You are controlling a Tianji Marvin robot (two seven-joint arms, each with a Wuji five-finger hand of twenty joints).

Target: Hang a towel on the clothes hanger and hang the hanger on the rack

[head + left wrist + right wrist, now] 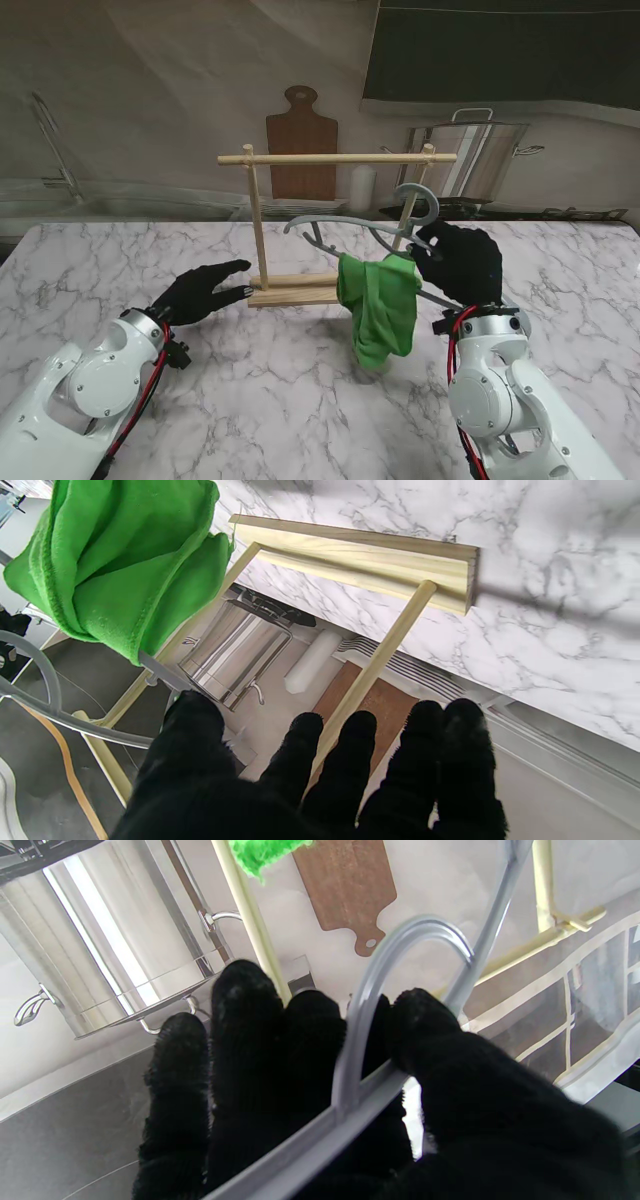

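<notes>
A wooden rack (pixel 256 215) stands mid-table, its top bar (pixel 335 158) level. My right hand (pixel 462 262) is shut on a grey hanger (pixel 345 222), held just right of the rack's right post. The hanger's hook (pixel 421 202) sits lower than the top bar, beside that post. A green towel (pixel 381 305) drapes over the hanger's lower bar and hangs free above the table. In the right wrist view my fingers (pixel 260 1050) wrap the hanger (pixel 400 955) at the hook's root. My left hand (pixel 205 293) is open, fingertips at the left end of the rack's base (pixel 360 565). The towel (pixel 115 555) hangs beyond it.
Behind the table, a wooden cutting board (pixel 300 140) leans on the wall, with a white roll (pixel 362 188) and a steel pot (pixel 480 155) to its right. A sink tap (pixel 55 140) is at the far left. The marble table (pixel 300 400) extends nearer to me.
</notes>
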